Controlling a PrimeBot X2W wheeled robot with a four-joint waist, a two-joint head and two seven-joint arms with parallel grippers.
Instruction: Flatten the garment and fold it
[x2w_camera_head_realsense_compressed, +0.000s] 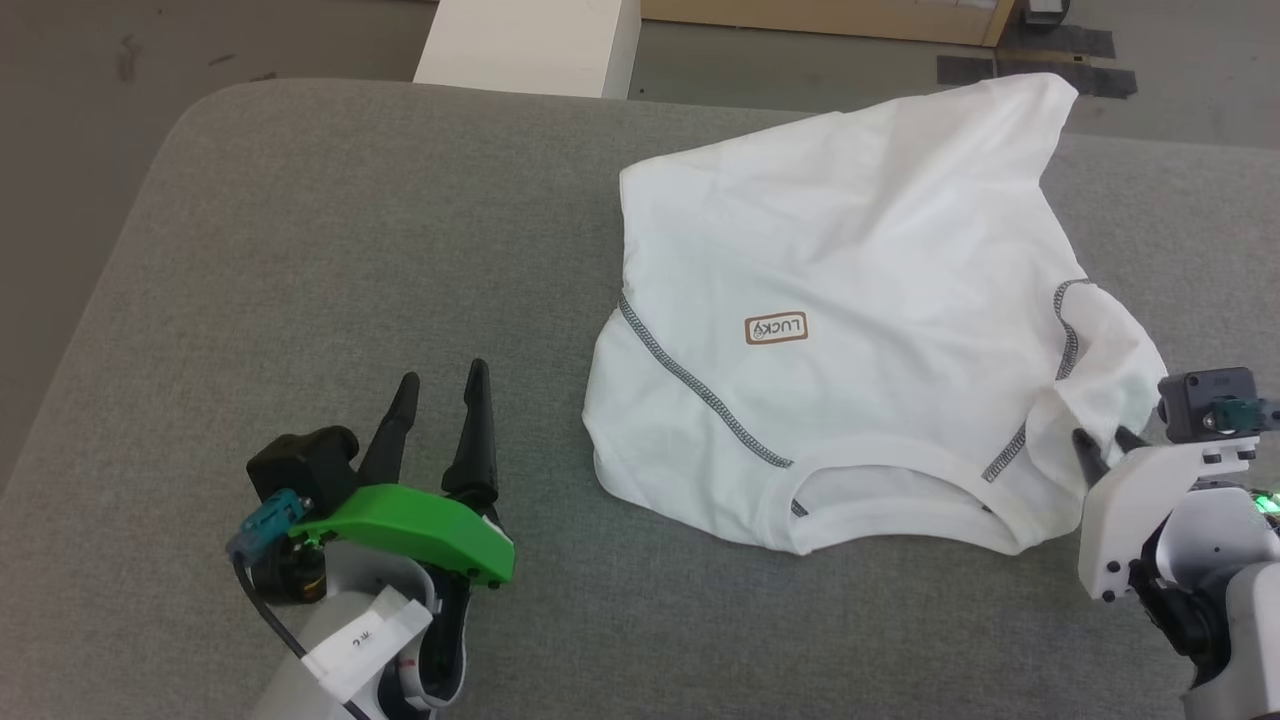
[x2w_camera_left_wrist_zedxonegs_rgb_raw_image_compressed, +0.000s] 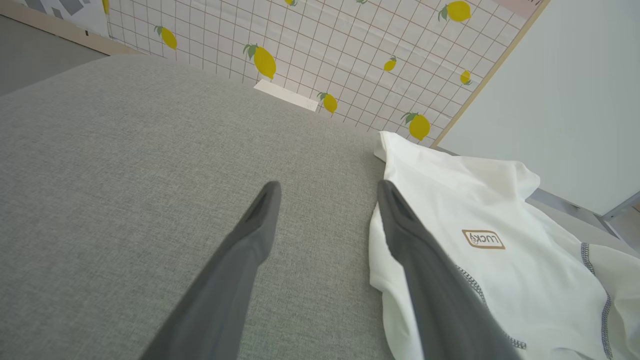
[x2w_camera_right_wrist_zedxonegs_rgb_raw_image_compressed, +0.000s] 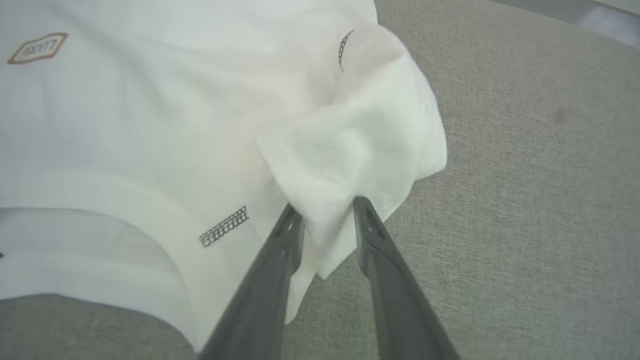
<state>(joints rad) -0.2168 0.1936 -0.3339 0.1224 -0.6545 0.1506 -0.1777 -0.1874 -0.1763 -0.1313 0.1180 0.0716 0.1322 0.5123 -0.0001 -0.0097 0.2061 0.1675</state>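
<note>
I find the garment (x2w_camera_head_realsense_compressed: 850, 330) thin, white and rumpled on a coarse grey woven pad (x2w_camera_head_realsense_compressed: 350, 250). A bunched fold of it sits between my right gripper's (x2w_camera_right_wrist_zedxonegs_rgb_raw_image_compressed: 326, 205) fingers; they are not yet clamped. My left gripper (x2w_camera_head_realsense_compressed: 443, 373) stands spread beside it, apart.

Shirt (x2w_camera_head_realsense_compressed: 860, 300): thin white cloth, matt, softly creased; seams stitched in dark grey thread; patch (x2w_camera_head_realsense_compressed: 776, 328) flat, brown-edged.
Cushion (x2w_camera_head_realsense_compressed: 350, 250): grey woven fabric, matt, coarse-grained.
Left gripper (x2w_camera_head_realsense_compressed: 443, 375): fingers (x2w_camera_head_realsense_compressed: 478, 430) dark matt plastic; cover (x2w_camera_head_realsense_compressed: 420, 520) smooth, glossy green plastic.
</note>
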